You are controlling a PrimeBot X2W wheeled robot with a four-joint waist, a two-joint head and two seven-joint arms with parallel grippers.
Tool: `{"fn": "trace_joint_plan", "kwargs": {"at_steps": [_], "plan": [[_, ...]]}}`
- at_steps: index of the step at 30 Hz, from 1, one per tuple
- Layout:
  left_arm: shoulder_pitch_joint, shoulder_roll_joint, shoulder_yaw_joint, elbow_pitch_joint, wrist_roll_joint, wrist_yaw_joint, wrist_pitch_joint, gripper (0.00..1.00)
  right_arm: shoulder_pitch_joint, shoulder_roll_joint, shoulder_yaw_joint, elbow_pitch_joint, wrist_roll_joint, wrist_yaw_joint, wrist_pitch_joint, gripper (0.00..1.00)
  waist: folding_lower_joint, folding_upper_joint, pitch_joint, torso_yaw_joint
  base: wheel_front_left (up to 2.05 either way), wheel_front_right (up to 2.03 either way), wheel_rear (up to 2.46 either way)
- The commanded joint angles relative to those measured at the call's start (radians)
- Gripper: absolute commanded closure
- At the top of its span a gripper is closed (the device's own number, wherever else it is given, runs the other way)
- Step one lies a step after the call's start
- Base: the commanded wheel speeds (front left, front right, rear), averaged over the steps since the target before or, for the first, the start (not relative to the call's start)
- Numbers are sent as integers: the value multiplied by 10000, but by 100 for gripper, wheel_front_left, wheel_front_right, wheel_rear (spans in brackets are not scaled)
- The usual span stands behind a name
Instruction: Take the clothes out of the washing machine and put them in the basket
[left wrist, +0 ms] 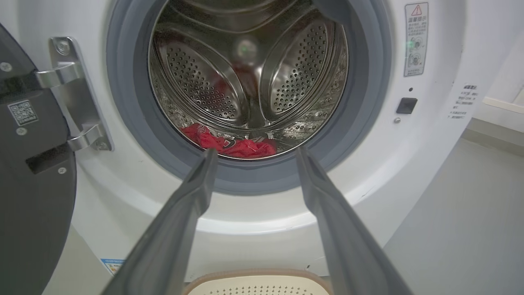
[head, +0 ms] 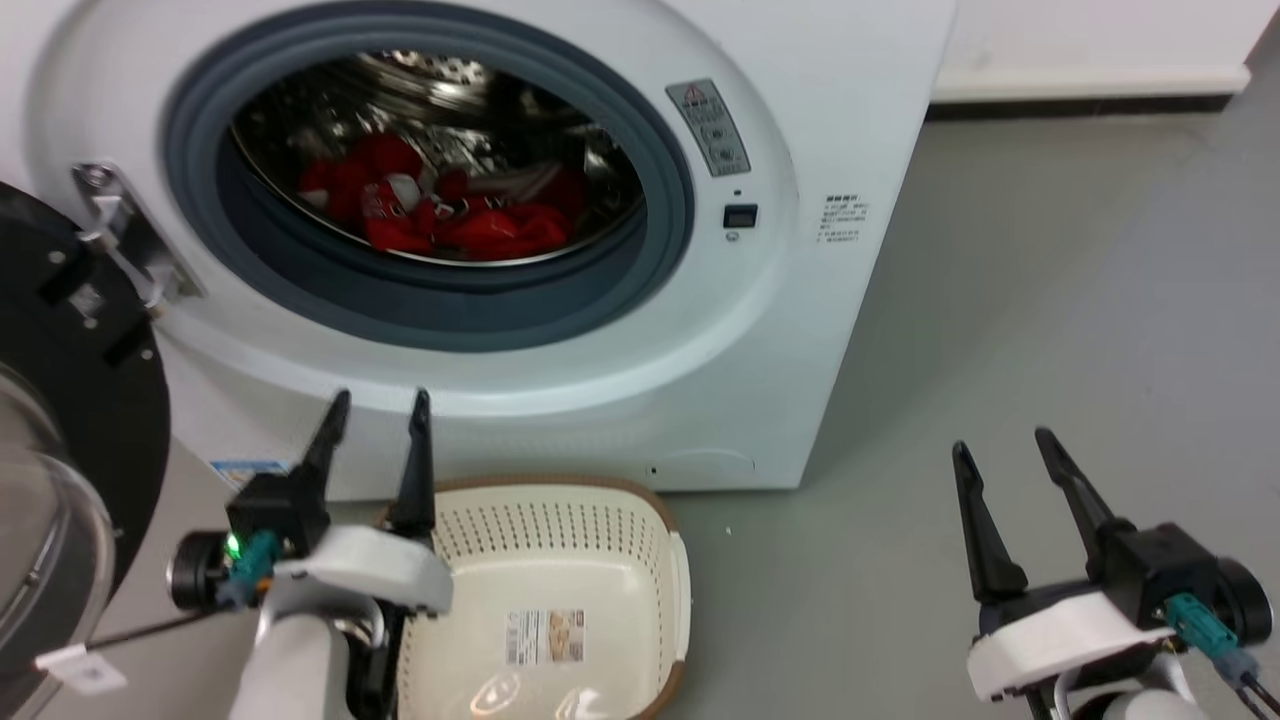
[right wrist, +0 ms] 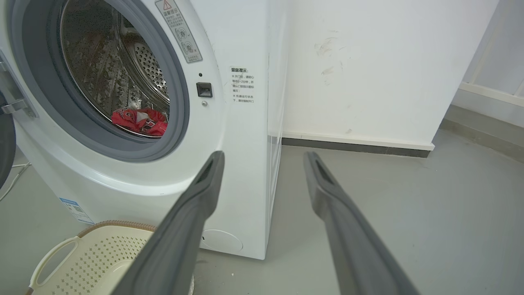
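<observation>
Grey floor (head: 1000,330) is lying open beside the washing machine (head: 800,380). I am holding left gripper (head: 381,397) and right gripper (head: 1002,440) spread wide, empty; clothes (head: 450,215), seemingly one bundle, are sitting inside the drum (left wrist: 196,82), above the basket (head: 560,560).

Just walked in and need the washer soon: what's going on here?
A two-armed robot faces the open washing machine. The red jersey clothes lie in its drum, untouched. The cream basket sits on the floor in front, with no clothes in it. The left gripper, open, points at the porthole; the right gripper, open, hangs off to the side.
</observation>
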Motion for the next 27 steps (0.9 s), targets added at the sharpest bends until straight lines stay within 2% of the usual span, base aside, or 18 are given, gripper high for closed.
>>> {"fn": "trace_joint_plan", "kwargs": {"at_steps": [1,10,19,27], "plan": [[-444,141,103,165,-10,-28,-27,0,-251,23,77,-131,78,-7,-58,0,-1,-1,643,-191,0,0,0],[-2583,861,194,1792,172,-95,-27,0,-975,24,386,-378,166,-7,-193,0,-1,-1,2233,-782,0,0,0],[-5107,2148,-48,3919,406,-178,232,0,-1546,24,677,-207,452,-7,-514,0,-1,-1,3461,-1542,0,0,0],[-7173,3312,-438,5174,725,-213,1174,0,-1953,25,1012,65,937,-7,-864,0,-1,-1,4260,-2342,0,0,0]]}}
